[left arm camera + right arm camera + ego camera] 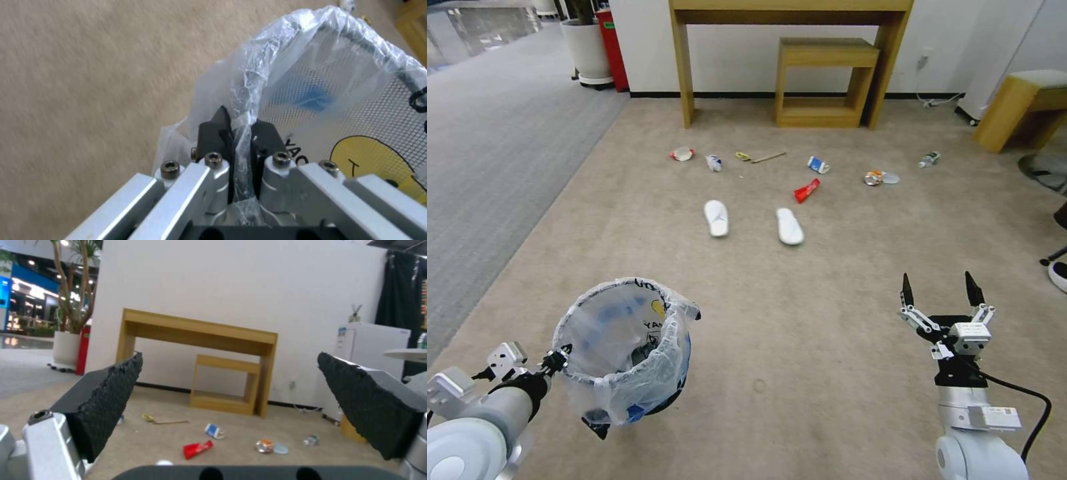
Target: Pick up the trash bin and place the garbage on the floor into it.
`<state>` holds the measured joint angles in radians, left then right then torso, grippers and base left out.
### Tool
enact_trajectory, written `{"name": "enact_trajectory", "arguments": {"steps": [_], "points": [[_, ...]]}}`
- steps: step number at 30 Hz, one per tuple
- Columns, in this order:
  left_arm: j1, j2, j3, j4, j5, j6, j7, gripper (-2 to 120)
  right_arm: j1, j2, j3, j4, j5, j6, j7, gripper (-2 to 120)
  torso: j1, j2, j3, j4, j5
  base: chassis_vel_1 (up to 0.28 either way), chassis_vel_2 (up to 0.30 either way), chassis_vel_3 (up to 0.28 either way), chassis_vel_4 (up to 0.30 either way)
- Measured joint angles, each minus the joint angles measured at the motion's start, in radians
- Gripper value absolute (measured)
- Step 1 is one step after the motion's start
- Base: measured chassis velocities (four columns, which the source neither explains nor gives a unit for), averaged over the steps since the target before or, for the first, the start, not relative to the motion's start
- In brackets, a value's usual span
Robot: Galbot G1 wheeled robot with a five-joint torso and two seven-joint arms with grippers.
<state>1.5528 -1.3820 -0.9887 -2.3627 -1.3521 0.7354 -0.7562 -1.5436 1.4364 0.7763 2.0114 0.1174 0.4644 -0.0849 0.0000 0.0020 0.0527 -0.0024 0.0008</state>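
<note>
Trash bin (627, 347) and scattered garbage (806, 191) on beige carpeted floor (800, 320).

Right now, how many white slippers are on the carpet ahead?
2. The left slipper and the right slipper lie apart on the beige floor, nearer the robot than the small litter. None looks hidden.

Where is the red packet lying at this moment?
In the head view the red packet lies on the beige carpet, just beyond the right white slipper and nearer than the blue-white carton.
</note>
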Motion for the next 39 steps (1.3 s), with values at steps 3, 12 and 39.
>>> {"name": "enact_trajectory", "arguments": {"steps": [3,12,39], "points": [[0.002,0.002,-0.005,0.000,0.001,0.000,0.001,3,0.001,0.001,-0.001,0.000,-0.001,0.000,-0.001,100,0.000,0.000,0.000,0.0000,-0.0001,0.129,0.417,-0.138,-0.407],[0.015,0.005,-0.010,-0.011,-0.002,0.000,0.009,3,-0.001,0.003,0.000,0.011,-0.002,0.000,-0.002,100,0.000,0.000,0.000,-0.0001,0.0000,0.097,0.427,-0.117,-0.422],[0.019,-0.007,0.011,-0.017,0.016,0.000,0.027,3,0.006,0.001,0.003,0.005,0.008,0.002,-0.001,100,0.000,0.000,0.000,0.0000,-0.0002,-0.258,0.371,0.270,-0.364]]}}
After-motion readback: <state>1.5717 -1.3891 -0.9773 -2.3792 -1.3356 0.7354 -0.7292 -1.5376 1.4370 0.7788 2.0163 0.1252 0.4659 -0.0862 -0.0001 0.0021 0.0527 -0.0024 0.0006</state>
